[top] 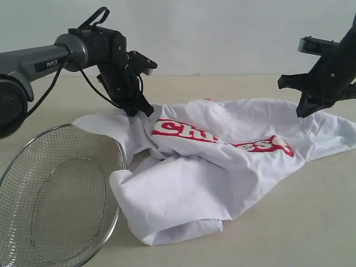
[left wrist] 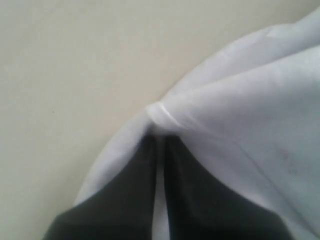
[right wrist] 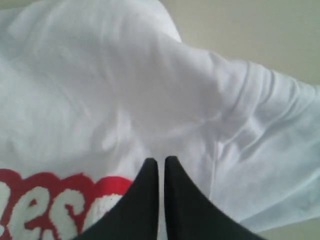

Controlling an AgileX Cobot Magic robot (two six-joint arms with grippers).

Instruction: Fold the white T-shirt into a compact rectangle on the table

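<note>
Exterior view: the white T-shirt [top: 222,167] lies rumpled, red banner [top: 167,129] up, on the worktop [top: 311,222]. It looks like the spreading-out stage, I'd say, with the left arm stooped, the left pincer [top: 139,110] at the shirt's left edge and the right pincer [top: 305,113] hovering by its right side. Left wrist view: the left pincer [left wrist: 160,134] is clamped on a pinch of white cloth. Right wrist view: the right pincer [right wrist: 161,161] is closed, apparently empty, beside the red banner [right wrist: 50,205]; next it must open and take cloth.
</note>
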